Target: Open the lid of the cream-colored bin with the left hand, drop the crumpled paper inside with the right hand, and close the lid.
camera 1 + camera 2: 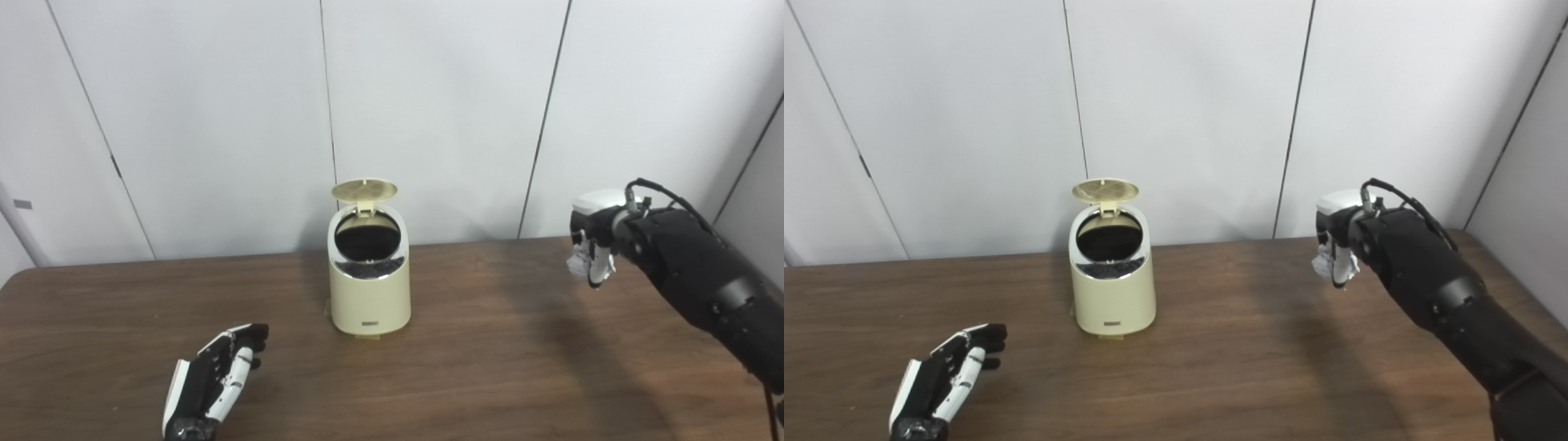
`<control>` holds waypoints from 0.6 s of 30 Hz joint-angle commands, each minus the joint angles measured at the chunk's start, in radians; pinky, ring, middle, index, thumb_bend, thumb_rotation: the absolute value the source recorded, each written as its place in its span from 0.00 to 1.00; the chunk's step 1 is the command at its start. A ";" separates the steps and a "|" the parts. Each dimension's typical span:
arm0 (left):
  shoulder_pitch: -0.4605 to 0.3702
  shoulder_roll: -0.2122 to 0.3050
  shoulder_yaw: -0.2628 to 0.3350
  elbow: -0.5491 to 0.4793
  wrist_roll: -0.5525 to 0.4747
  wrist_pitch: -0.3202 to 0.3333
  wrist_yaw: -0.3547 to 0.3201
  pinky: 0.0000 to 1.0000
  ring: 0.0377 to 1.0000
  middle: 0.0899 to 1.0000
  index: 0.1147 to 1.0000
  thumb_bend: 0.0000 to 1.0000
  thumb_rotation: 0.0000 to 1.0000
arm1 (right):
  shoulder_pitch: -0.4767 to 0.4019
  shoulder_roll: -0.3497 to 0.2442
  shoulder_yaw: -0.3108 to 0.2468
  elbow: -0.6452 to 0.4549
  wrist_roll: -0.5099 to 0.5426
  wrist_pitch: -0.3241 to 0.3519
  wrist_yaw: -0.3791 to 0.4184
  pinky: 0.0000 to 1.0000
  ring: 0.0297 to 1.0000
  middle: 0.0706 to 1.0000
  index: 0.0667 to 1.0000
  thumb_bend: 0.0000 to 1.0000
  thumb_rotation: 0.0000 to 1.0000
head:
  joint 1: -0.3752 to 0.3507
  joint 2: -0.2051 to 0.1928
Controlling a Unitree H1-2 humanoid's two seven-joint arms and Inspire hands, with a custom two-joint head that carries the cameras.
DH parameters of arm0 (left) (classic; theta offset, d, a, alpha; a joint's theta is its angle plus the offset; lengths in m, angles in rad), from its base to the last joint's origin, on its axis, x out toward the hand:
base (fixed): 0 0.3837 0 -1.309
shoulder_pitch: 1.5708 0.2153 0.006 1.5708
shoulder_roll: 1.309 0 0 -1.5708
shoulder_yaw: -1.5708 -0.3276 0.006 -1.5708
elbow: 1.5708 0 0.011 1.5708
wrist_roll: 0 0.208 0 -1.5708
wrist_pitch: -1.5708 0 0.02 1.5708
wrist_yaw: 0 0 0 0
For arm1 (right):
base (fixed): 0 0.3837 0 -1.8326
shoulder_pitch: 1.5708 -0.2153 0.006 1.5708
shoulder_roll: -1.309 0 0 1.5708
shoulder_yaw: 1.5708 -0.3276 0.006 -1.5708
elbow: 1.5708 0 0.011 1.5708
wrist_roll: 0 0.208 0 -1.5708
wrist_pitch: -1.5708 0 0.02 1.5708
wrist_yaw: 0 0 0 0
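White crumpled paper [579, 264] sits clenched in my right hand [593, 245], well right of the upright bin [369, 288], lid [364, 190] up; left hand [211, 380] released.

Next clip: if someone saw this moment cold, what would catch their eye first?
Probably the cream-colored bin standing mid-table with its lid flipped up, showing a dark opening. Next, the right hand, raised above the table's right side, is closed around a white crumpled paper, well clear of the bin. The left hand rests open near the front left, holding nothing.
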 commanded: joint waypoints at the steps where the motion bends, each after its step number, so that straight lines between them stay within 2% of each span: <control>1: -0.038 0.001 -0.004 -0.009 0.011 -0.031 0.006 0.70 0.75 0.73 0.69 0.14 0.59 | -0.081 -0.031 -0.030 -0.062 -0.013 0.013 0.022 0.36 0.41 0.38 0.46 0.53 0.00 | 0.001 -0.002; 6: -0.042 -0.001 -0.009 -0.004 0.017 -0.035 0.009 0.69 0.74 0.72 0.69 0.13 0.60 | -0.088 -0.027 -0.034 -0.180 -0.037 0.004 0.074 0.38 0.42 0.42 0.45 0.53 0.00 | 0.006 -0.005; 14: -0.048 -0.006 -0.009 0.011 0.024 -0.045 0.013 0.69 0.74 0.73 0.70 0.13 0.57 | -0.104 0.012 -0.059 -0.350 -0.039 0.017 0.186 0.29 0.37 0.40 0.45 0.53 0.00 | 0.013 -0.009; 18: -0.050 -0.009 -0.012 0.018 0.029 -0.048 0.015 0.69 0.74 0.73 0.70 0.14 0.57 | -0.117 0.045 -0.077 -0.424 -0.053 0.042 0.256 0.33 0.41 0.40 0.47 0.53 0.00 | 0.018 -0.011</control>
